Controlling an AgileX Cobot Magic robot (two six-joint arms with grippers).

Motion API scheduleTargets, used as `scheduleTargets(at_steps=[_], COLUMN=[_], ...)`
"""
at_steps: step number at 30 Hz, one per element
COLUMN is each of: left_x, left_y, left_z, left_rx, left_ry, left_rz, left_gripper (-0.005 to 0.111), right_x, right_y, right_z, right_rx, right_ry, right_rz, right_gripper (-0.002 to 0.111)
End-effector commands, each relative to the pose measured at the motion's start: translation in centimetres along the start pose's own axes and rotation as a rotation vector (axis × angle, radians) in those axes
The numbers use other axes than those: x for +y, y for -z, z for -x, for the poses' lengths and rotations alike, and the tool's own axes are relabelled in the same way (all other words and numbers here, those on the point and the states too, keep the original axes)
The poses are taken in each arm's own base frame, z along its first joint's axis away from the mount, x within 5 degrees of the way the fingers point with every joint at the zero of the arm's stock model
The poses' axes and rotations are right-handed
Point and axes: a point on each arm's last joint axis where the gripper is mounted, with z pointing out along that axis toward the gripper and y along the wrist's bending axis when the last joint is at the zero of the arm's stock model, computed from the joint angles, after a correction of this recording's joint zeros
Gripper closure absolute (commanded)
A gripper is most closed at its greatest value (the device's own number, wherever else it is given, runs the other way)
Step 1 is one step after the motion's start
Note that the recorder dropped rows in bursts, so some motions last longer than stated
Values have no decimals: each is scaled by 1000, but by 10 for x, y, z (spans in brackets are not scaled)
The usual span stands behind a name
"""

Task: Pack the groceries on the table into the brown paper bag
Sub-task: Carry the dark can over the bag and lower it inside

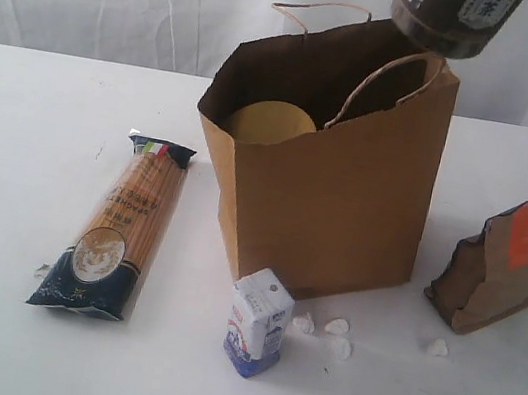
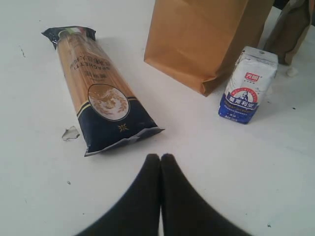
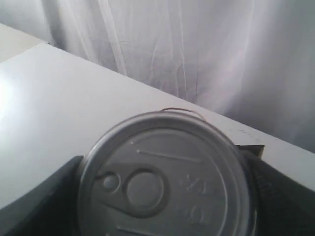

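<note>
Hanging above the mouth of the brown paper bag, the dark tin can is judged liable to catch the rim and topple the bag if released off-centre. The right gripper is clamped on the can's sides. The left gripper is pressed together, empty, over the surface, apart from the bag.

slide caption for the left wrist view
Shut left hand faces spaghetti packet, blue-white carton and brown paper bag on the table.

Matt kraft-paper bag; glossy plastic spaghetti pkt; can w/ smooth metal lid.
</note>
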Motion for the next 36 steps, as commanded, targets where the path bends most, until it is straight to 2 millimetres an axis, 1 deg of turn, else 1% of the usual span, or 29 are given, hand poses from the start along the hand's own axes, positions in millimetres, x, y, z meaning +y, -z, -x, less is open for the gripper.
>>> scheduleTargets(at_steps=[1, 8, 15, 24, 27, 31, 33, 35, 36], left_x=[0, 0, 0, 0, 0, 0, 0, 0, 0], left_y=[0, 0, 0, 0, 0, 0, 0, 0, 0], left_z=[-1, -1, -1, -1, -1, -1, -1, -1, -1], left_rx=[0, 0, 0, 0, 0, 0, 0, 0, 0], left_ry=[1, 1, 1, 1, 1, 1, 1, 1, 1], left_rz=[-3, -3, -3, -3, -3, -3, -3, -3, -3], left_gripper=[107, 107, 107, 107, 107, 107, 107, 107, 107], right_x=[2, -3, -18, -33, -35, -33, -33, -33, -33], right_y=[-11, -44, -74, -107, -117, -126, -127, -127, -127], right_z=[4, -8, -22, -42, -51, -57, -58, -58, -58], right_rx=[-19, 68, 140, 227, 278, 314, 320, 320, 320], right_ry=[27, 56, 51, 32, 51, 60, 59, 56, 56], right_rz=[30, 60, 48, 54, 60, 79, 83, 83, 83], right_gripper=[108, 108, 108, 108, 108, 108, 108, 103, 99])
